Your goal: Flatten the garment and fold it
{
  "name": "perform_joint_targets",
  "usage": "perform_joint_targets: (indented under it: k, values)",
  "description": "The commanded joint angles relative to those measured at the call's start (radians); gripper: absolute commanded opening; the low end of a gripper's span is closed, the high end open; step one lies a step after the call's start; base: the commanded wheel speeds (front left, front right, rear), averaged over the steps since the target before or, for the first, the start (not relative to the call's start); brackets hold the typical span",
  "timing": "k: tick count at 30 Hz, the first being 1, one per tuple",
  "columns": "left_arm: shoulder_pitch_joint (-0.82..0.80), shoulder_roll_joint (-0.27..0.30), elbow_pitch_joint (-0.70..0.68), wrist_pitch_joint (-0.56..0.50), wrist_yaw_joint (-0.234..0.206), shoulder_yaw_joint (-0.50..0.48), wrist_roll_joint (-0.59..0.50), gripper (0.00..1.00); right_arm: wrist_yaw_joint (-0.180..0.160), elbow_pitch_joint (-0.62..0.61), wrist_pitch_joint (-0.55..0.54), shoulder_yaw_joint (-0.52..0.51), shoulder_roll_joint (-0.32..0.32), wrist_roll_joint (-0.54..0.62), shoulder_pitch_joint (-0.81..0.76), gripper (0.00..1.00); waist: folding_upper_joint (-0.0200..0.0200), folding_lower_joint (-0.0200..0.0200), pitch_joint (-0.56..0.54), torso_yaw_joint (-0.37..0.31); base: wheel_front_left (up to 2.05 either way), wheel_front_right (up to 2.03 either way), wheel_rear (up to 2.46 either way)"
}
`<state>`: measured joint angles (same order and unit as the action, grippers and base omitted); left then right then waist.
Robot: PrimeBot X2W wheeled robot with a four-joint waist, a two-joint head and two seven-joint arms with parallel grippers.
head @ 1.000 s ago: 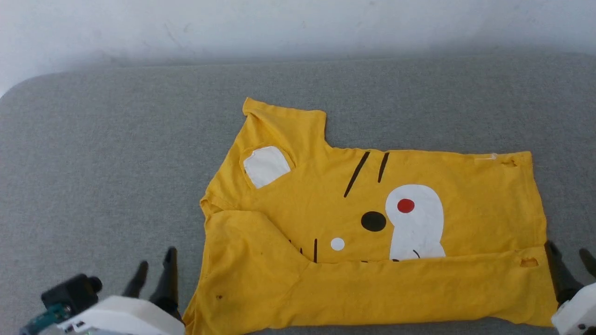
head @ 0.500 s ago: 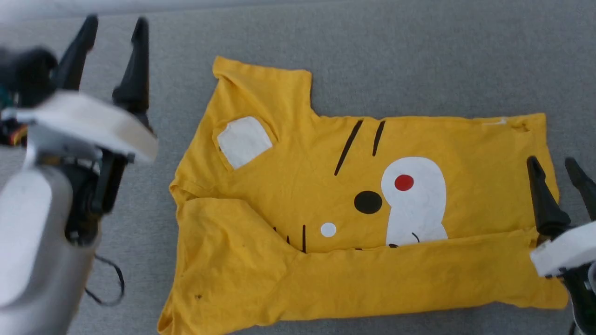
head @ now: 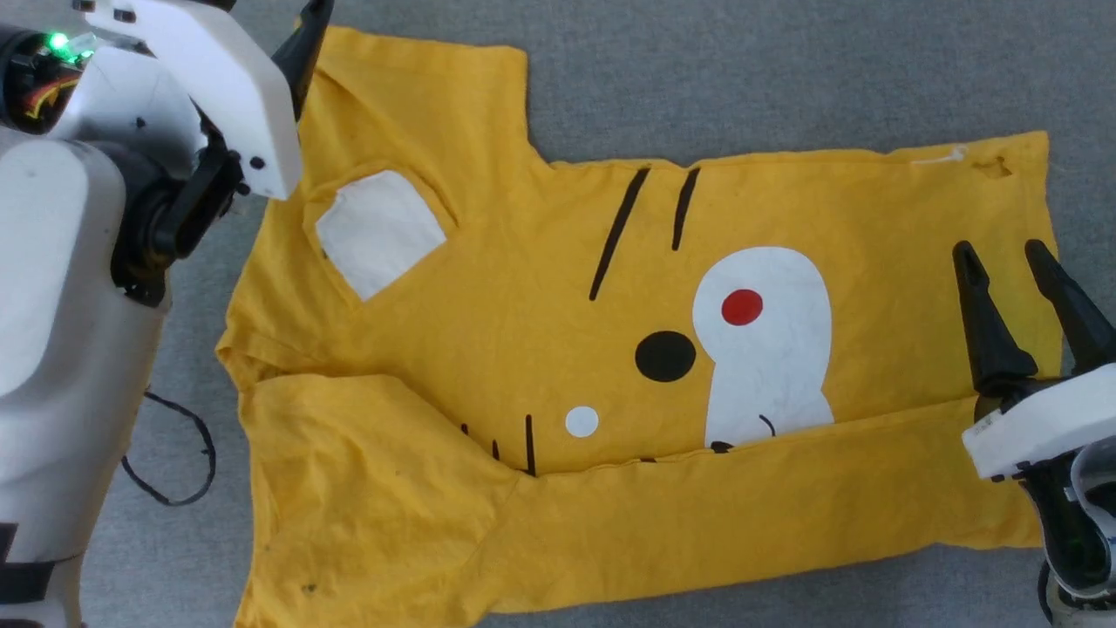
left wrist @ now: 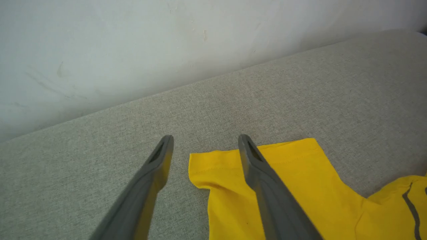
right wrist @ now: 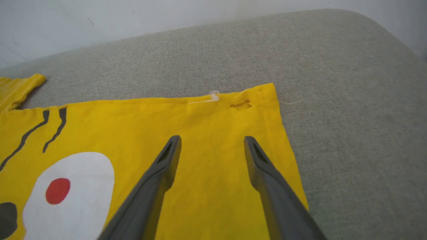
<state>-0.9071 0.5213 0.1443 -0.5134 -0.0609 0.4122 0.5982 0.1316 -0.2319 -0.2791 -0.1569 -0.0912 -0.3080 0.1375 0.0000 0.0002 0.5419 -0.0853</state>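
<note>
Head view: garment [head: 558, 288] lies flat, lower-frame edge already folded up once; further folds apparently remain; left gripper [left wrist: 203, 143] and right gripper [head: 1001, 262] both splayed, empty.

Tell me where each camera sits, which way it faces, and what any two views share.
Head view: on the head, looking down at the garment on the grey surface; pale left arm and open right gripper show.
Left wrist view: on the left wrist, facing the sleeve and wall; open left gripper.
Right wrist view: on the right wrist, facing the garment's torn far corner; own open fingers.
Shared: head and right wrist views both show the red dot.
</note>
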Motion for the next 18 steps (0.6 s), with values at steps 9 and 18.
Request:
perform_joint_targets:
  k: [9,18]
  values:
    - [-0.030,0.035,0.076,-0.111,-0.002,0.030,0.005,1.00,-0.001,0.029,0.011,0.013,-0.015,-0.011,0.030,1.00,0.0000,-0.0002,0.061,-0.051,0.00,0.00,0.00]
    - [-0.004,0.034,0.086,-0.089,0.007,0.033,0.020,0.00,-0.001,0.033,0.008,0.025,-0.059,-0.018,0.070,1.00,0.0000,-0.0002,0.038,-0.047,0.00,0.00,0.00]
